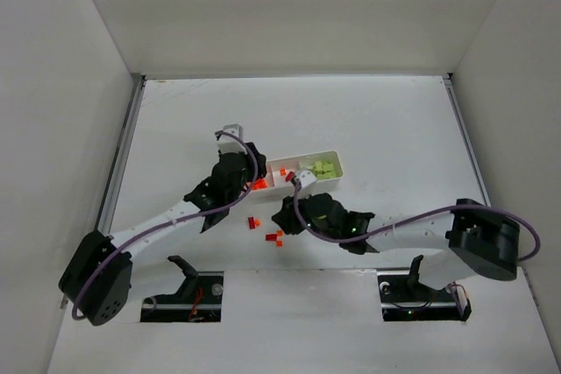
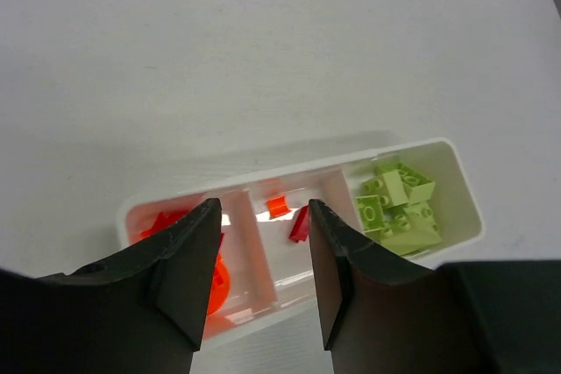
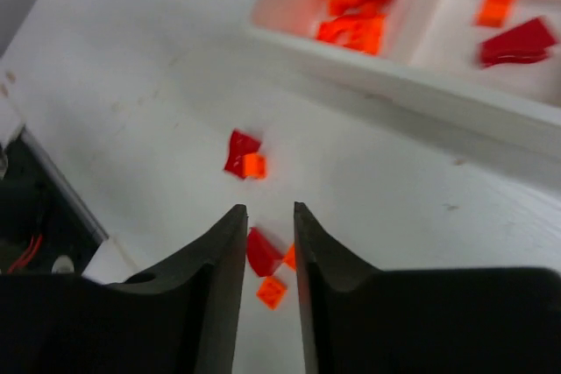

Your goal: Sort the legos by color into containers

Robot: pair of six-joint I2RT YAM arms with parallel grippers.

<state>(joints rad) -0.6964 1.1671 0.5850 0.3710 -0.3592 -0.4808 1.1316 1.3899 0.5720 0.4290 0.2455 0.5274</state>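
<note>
Curved matte black right jaws above red plastic wedge (sharp-cornered)

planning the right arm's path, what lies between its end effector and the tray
Right wrist view: a red lego touching a small orange lego, between the right end effector and the tray; otherwise bare.

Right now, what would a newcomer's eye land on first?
The yellow-green bricks heaped in the right-end compartment of the white tray stand out first. Next, loose red and orange pieces lie on the table by the right gripper.
</note>
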